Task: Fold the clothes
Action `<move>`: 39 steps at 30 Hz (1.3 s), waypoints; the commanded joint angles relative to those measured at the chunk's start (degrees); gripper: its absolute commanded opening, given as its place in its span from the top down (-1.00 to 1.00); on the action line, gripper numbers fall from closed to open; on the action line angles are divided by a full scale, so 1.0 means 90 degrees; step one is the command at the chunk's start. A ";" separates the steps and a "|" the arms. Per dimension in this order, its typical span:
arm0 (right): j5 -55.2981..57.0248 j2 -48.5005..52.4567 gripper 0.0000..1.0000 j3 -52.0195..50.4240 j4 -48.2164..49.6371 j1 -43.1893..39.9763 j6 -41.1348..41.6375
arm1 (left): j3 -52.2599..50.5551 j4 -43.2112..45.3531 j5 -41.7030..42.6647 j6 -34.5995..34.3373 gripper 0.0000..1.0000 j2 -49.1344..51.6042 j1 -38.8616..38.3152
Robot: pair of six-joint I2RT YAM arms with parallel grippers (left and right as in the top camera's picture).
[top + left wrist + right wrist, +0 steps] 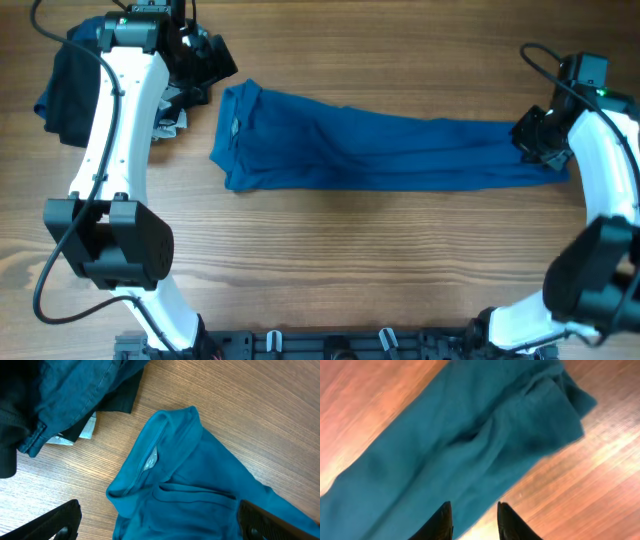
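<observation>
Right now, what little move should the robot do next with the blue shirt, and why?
Probably lower the right hand onto the hem end and pinch it. The blue shirt lies in one long strip across the table, the right hand is at that end, and the left hand hovers above the collar, holding nothing.

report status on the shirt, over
Left gripper wide open over collar. Right gripper jaws slightly apart at hem end. Blue polo shirt in long strip. Dark clothes piled beside collar.
</observation>
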 commanded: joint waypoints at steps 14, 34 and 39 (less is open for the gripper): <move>0.0284 0.1209 0.33 -0.0058 0.0646 -0.0306 0.0644 | -0.0034 0.0000 0.0097 -0.0017 -1.00 0.0007 0.0007; 0.0330 0.1217 0.32 -0.0070 0.0680 -0.0347 0.0653 | -0.0034 0.0000 0.0097 -0.0017 -0.99 0.0007 0.0007; 0.0301 0.1265 0.28 -0.0214 0.0879 -0.0347 0.0641 | -0.0034 0.0000 0.0097 -0.0017 -1.00 0.0007 0.0007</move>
